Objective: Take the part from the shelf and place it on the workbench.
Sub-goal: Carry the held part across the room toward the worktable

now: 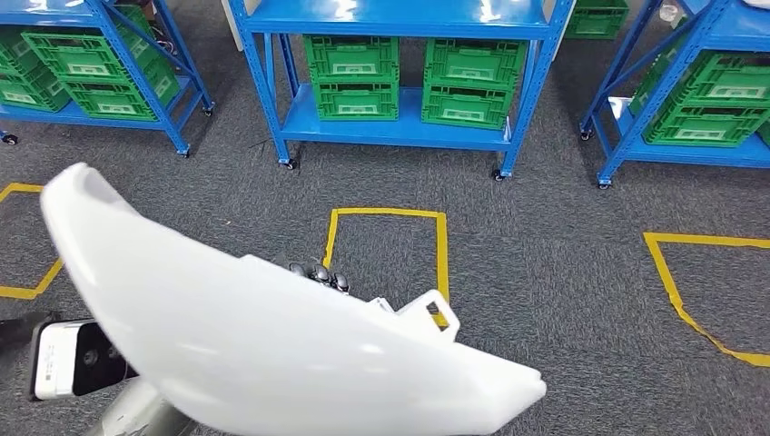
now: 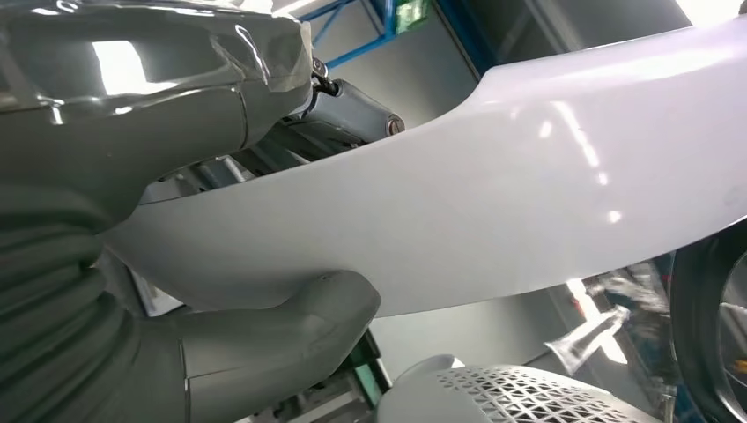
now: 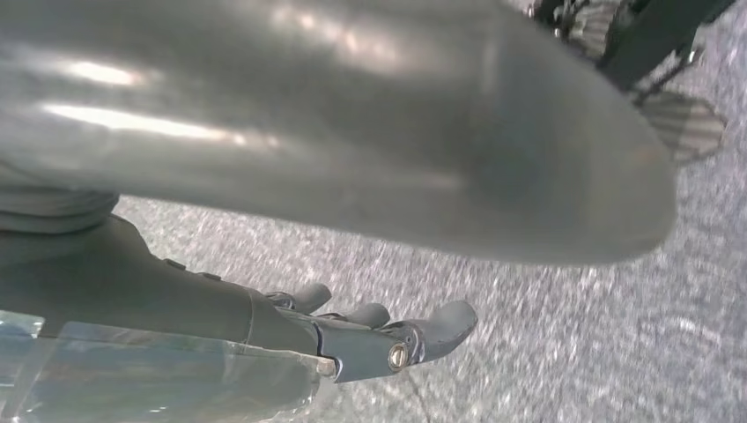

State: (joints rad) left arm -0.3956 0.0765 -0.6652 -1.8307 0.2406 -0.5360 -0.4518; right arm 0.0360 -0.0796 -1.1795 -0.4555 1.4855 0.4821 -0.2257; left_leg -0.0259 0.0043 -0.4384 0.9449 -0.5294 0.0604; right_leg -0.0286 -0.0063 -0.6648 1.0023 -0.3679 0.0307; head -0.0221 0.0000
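While 1 hand grips 1 white part [image 1: 272, 345] — 4 green crates [image 1: 352, 59] behind.

Carried: one white part [image 1: 272, 354]. Beyond the hand [image 1: 320, 273]: three blue shelves [image 1: 399, 127], four green crates [image 1: 352, 59] on the middle one, three yellow floor outlines [image 1: 389, 214].

Green crates [image 1: 354, 77] on blue shelf [image 1: 399, 129]

i see the part [image 1: 272, 354], a large glossy white curved shell with a small bracket tab on its far edge, carried tilted above the grey carpet, its left end higher, its tapered right end lower.
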